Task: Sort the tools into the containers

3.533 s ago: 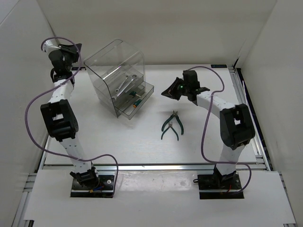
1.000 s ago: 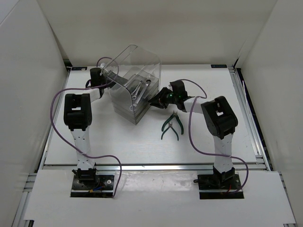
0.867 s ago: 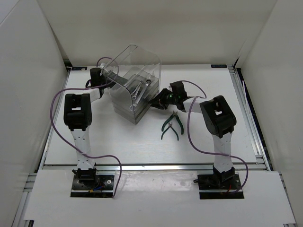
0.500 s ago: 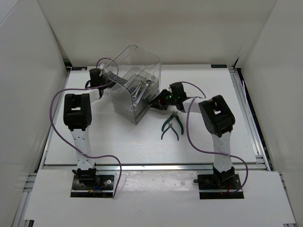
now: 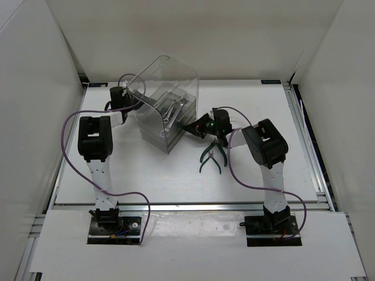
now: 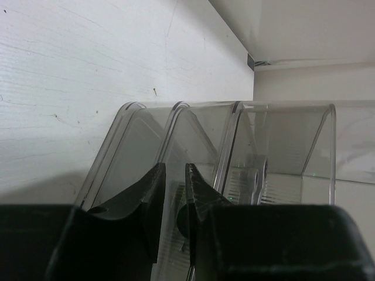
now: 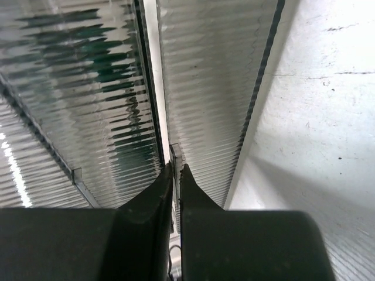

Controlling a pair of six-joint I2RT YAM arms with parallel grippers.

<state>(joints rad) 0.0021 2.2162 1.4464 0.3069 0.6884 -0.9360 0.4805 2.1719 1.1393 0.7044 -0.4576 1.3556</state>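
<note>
We see the left pincer (image 6: 173, 171) part open against the clear cabinet (image 5: 176, 76), right pincer (image 7: 175, 170) pressed together on a drawer (image 7: 205, 88) front tab, wrenches (image 5: 170, 111) inside the cabinet — pliers (image 5: 211, 156) lying on the table (image 5: 146, 175) near the right pincer.

light: bright, even, diffuse white | shadows: soft, faint on table (image 5: 176, 175) | glare: pale sheen on clear cabinet (image 5: 167, 96) shell | focus: top view sharp; 2 wrist views soft, foreground dark
</note>
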